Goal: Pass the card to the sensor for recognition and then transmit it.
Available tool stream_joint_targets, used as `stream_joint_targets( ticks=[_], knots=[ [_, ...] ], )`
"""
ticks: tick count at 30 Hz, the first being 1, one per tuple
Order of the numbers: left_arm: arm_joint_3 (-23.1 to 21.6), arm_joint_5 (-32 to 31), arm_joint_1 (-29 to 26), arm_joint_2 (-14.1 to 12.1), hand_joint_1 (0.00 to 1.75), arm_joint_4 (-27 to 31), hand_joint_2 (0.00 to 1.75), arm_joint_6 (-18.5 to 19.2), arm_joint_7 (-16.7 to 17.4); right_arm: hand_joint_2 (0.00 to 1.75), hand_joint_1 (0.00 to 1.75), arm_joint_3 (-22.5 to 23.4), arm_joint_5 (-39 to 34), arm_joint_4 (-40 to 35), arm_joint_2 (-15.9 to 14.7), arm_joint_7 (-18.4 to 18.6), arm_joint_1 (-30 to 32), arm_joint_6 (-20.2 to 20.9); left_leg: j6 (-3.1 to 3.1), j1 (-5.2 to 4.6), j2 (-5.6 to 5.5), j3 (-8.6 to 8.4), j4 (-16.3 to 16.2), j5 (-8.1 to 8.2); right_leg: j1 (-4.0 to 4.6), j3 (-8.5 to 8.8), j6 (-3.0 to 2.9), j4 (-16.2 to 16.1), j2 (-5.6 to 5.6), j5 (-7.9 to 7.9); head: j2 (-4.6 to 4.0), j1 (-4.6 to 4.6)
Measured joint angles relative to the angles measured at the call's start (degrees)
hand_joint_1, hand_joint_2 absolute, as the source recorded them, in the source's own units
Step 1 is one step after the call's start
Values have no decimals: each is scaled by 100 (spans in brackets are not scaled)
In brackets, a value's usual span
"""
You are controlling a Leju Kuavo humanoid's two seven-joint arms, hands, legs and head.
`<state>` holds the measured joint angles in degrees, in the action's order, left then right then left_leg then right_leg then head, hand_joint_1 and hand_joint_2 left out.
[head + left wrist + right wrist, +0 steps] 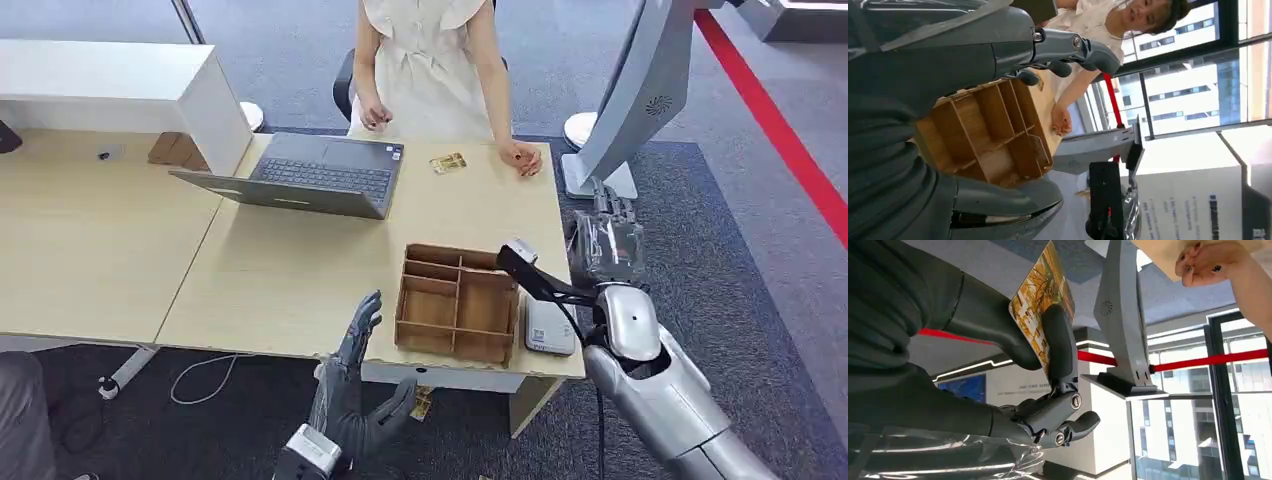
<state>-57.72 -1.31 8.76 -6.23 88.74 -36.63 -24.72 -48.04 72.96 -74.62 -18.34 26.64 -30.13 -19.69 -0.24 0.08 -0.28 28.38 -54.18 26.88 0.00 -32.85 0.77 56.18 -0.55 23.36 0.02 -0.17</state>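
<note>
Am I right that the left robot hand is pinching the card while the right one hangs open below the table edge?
No, you have the sides swapped. The right wrist view shows the right robot hand pinching the card. In the head view it is the left robot hand that hangs open below the table edge.

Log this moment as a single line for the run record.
right hand: holds card, raised beside table | left hand: open, off front table edge | sensor: untouched on table | step: card not yet presented
</note>
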Motion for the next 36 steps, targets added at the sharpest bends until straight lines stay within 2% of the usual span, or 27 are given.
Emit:
stream_joint_targets(
  ticks=[8, 19, 36],
  knots=[
    [142, -50, -119, -4, 0, 98, 175, -173, 94, 175, 175, 24, -255, -94, -48, -118, 138, -37, 0, 0, 0, 1, 0, 0, 0, 0, 0, 1, 0, 0, -2, -2],
    [210, -55, -209, -37, 0, 197, 175, -208, 103, 175, 175, -66, -511, 81, 18, -354, 150, -48, 0, 0, 0, 4, 1, 0, 0, 0, 0, 1, 1, 0, -2, -2],
    [273, -39, -311, -79, 0, 275, 175, -212, 142, 175, 175, -127, -697, 442, 46, -315, 148, -79, 0, 0, 0, 2, 0, 0, 0, 0, 0, 0, 1, 0, -2, -2]
  ],
)
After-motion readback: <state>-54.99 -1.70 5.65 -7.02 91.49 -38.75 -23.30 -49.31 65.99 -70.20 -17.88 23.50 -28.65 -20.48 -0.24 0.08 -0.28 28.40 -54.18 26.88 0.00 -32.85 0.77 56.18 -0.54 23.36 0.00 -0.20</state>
